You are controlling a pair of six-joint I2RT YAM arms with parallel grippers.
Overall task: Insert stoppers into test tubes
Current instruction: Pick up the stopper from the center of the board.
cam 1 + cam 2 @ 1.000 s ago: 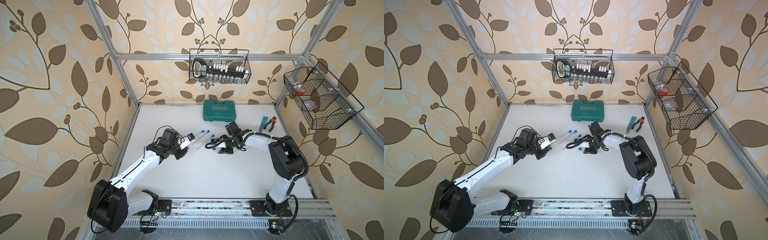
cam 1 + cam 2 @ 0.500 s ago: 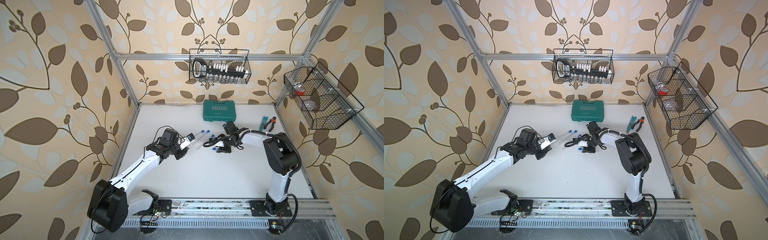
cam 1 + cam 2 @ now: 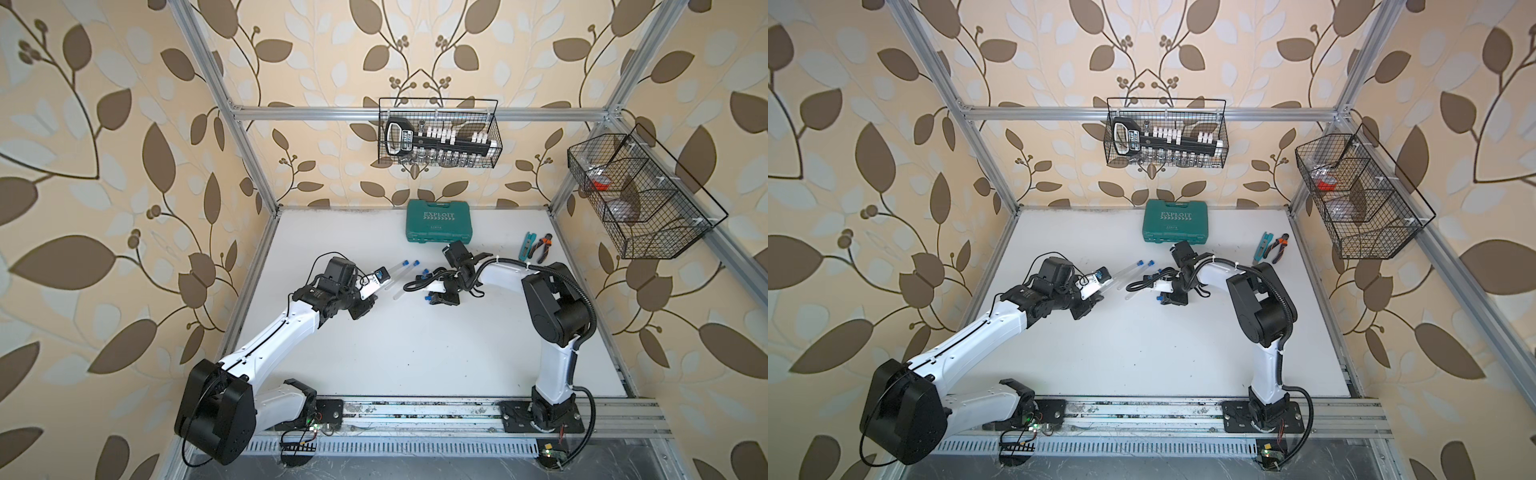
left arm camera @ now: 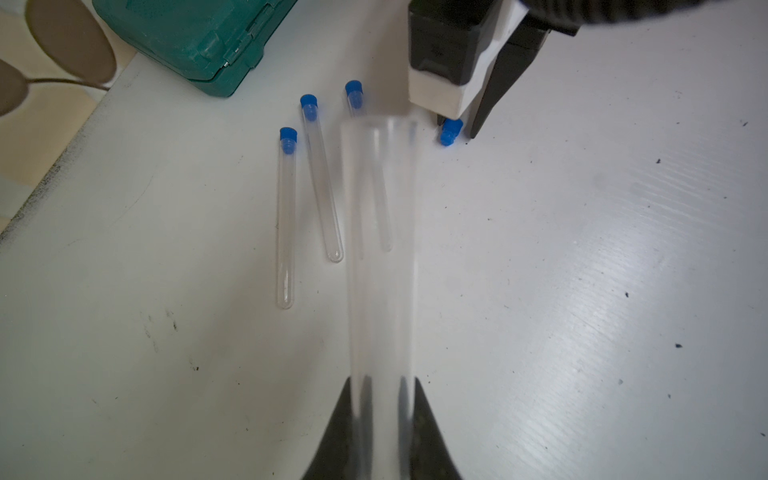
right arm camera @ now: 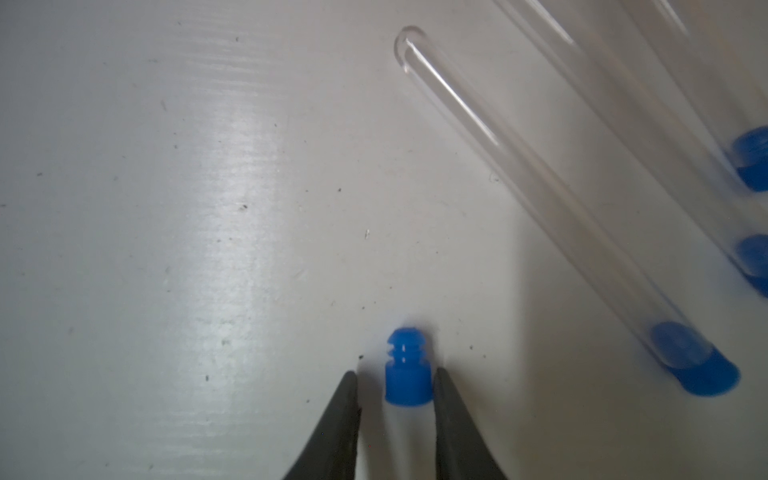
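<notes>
Roughly at the middle of the worktop (image 3: 415,353), a loose stopper (image 5: 405,380) lies on its side between the two fingers of the right pincer (image 5: 395,374). That pincer stands narrowly apart around it: one finger is at the stopper's flank, while a thin gap shows on the other side, so it is not clamped. Just at 10 o'clock of the loose stopper lie three stoppered tubes (image 4: 322,187), side by side and slightly fanned, each flat on the worktop with its blue end toward 1 o'clock and its rounded end toward 7 o'clock. The left pincer (image 4: 381,382) is clamped on an open tube (image 4: 380,249), gripping it near one end; the tube juts forward from the fingers, blurred in the left wrist view, and its far end carries no stopper and points toward the right pincer (image 4: 457,129) and the loose stopper (image 4: 450,131). The left arm reaches in from 7 o'clock, and the right arm's base stands at 5 o'clock. A green case (image 3: 441,220) sits shut at 12 o'clock against the back wall, and pliers (image 3: 542,245) lie at 2 o'clock.
</notes>
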